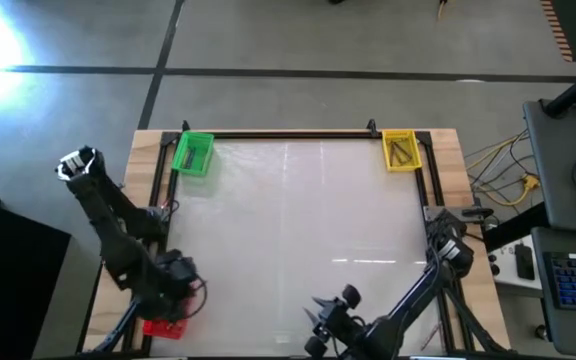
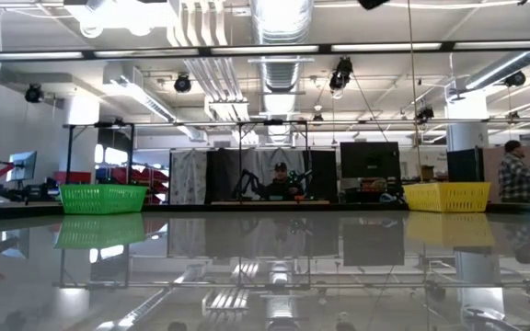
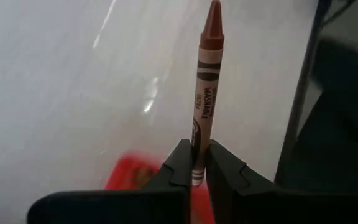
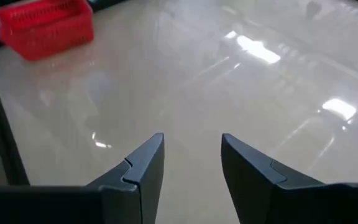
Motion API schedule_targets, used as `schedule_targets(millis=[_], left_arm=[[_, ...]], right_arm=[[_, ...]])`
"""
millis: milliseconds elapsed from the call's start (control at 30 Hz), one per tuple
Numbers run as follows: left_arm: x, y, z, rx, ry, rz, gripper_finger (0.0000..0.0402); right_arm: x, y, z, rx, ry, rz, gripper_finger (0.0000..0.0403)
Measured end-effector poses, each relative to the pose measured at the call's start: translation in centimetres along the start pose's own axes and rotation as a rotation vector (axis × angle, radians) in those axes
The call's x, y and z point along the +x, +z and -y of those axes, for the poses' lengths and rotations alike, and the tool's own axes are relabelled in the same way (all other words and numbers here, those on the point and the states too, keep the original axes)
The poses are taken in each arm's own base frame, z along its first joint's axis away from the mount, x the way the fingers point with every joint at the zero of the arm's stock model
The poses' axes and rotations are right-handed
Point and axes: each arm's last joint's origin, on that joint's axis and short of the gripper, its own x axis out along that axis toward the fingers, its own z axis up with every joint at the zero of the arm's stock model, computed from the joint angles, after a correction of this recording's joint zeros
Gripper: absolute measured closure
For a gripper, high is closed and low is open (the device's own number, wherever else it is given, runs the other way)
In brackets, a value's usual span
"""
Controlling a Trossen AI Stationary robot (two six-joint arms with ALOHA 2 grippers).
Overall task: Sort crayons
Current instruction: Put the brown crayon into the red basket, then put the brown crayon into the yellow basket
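Left gripper (image 3: 196,163) clamped on brown crayon (image 3: 206,87) above red bin (image 3: 132,178); right gripper (image 4: 191,158) partly open, low over desk (image 4: 185,81).

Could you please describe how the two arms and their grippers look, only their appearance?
Both arms are dark, almost black, jointed links. The left arm has a white part at its outer end and red wiring near its base. The right gripper has two dark, wedge-shaped fingers with stepped outer edges.
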Motion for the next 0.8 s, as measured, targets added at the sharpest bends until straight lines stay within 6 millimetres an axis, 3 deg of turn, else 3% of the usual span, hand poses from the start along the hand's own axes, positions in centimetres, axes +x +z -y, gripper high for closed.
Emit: schedule_targets(millis=[100, 233, 400, 567, 800], left_arm=[[-0.6, -1.3, 0.4, 0.009, 0.064, -0.165, 0.0399], [0.1, -2.9, -0.1, -0.07, 0.139, -0.408, 0.0393], [0.9, -4.7, -0.6, -0.095, 0.152, -0.557, 0.0358], [1.4, -5.2, 0.0, -0.078, 0.05, -0.565, 0.0314], [1.8, -5.1, -0.9, -0.066, 0.115, -0.472, 0.0264]], right_arm=[[0.1, -0.2, 0.0, 0.009, -0.002, -0.019, 0.0252], [0.1, 0.0, 0.1, 0.009, -0.002, -0.057, 0.0249], [-0.6, 0.1, 0.4, -0.01, 0.006, -0.114, 0.0243], [-1.1, -0.2, 0.5, -0.02, 0.006, -0.142, 0.0241], [-2.0, 0.7, 0.8, -0.049, -0.024, -0.229, 0.0241]])
